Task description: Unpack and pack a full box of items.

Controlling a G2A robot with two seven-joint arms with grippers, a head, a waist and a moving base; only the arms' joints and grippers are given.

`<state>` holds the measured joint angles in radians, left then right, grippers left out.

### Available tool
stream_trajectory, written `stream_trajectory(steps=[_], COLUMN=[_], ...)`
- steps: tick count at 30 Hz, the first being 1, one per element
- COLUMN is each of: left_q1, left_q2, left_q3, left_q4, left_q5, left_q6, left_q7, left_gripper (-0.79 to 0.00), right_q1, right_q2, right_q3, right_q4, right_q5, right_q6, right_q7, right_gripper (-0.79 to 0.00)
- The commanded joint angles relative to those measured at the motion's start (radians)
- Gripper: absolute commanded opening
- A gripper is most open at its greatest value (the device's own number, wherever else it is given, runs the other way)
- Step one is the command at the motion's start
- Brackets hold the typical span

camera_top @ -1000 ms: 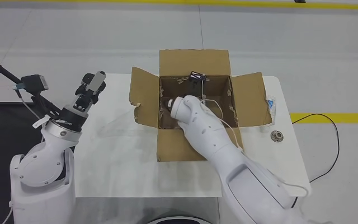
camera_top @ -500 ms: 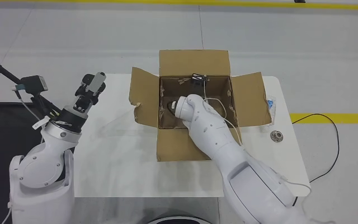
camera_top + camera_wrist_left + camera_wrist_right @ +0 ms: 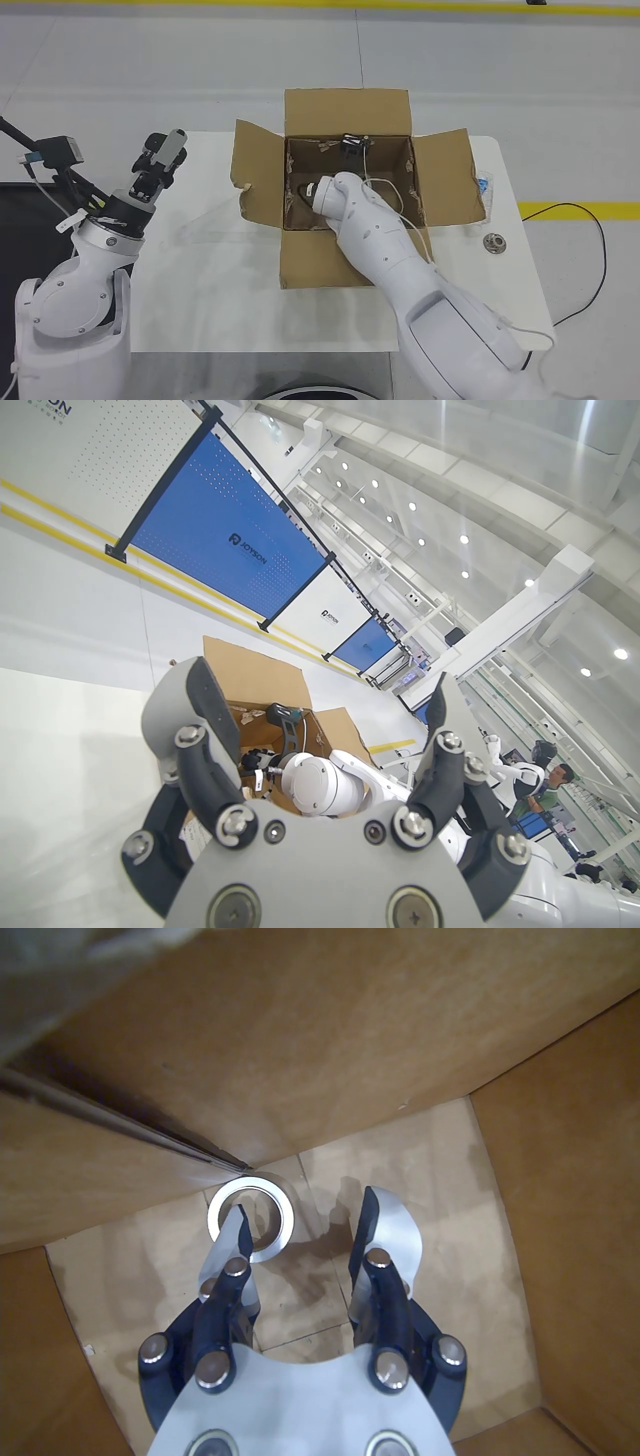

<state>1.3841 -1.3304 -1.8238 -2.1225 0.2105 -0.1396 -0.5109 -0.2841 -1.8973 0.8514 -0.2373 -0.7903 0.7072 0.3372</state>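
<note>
An open cardboard box [image 3: 300, 255] stands in the middle of the white table [image 3: 210, 290], flaps spread out. My right arm [image 3: 375, 235] goes down into it. Inside, my right gripper [image 3: 305, 1223] is open above the box floor, one finger over a silver metal ring [image 3: 270, 1188] that lies against a wall of the box [image 3: 400, 1053]. Nothing is between the fingers. My left gripper [image 3: 160, 160] is held above the table's left part, open and empty, pointing toward the box [image 3: 255, 680].
On the table right of the box lie a small round metal part [image 3: 492, 241] and a small clear packet [image 3: 485, 185]. A black cable [image 3: 590, 270] runs on the floor at the right. A black stand [image 3: 40, 165] is by the left arm.
My right arm has sunk a little deeper into the box. The left arm has stayed where it was.
</note>
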Motion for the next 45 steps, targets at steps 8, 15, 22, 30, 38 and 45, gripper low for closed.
stream_trajectory(steps=[8,15,22,30,38,45], left_q1=[0.001,0.01,0.019,0.024,0.026,0.025], left_q2=[0.01,0.016,0.022,0.029,0.036,0.042], left_q3=[0.007,0.01,0.017,0.024,0.03,0.035], left_q4=[-0.001,-0.008,-0.015,-0.022,-0.028,-0.025], left_q5=[-0.005,-0.005,-0.005,-0.002,-0.003,-0.007], left_q6=[-0.001,0.0,0.001,0.005,0.01,0.012], left_q7=[0.012,0.025,0.038,0.047,0.056,0.062], left_gripper=[0.0,0.0,0.0,0.0,0.0,0.0], right_q1=[-0.011,-0.018,-0.037,-0.046,-0.049,-0.037], right_q2=[0.0,0.002,0.006,0.012,0.021,0.028], right_q3=[0.008,0.014,0.027,0.031,0.031,0.015], right_q4=[-0.013,-0.025,-0.051,-0.074,-0.111,-0.125], right_q5=[-0.012,-0.027,-0.031,-0.062,-0.107,-0.173], right_q6=[0.0,-0.024,-0.018,-0.015,0.0,-0.003], right_q7=[-0.02,-0.027,-0.058,-0.045,0.007,0.114], right_gripper=[-0.311,-0.296,-0.277,-0.28,-0.268,-0.332])
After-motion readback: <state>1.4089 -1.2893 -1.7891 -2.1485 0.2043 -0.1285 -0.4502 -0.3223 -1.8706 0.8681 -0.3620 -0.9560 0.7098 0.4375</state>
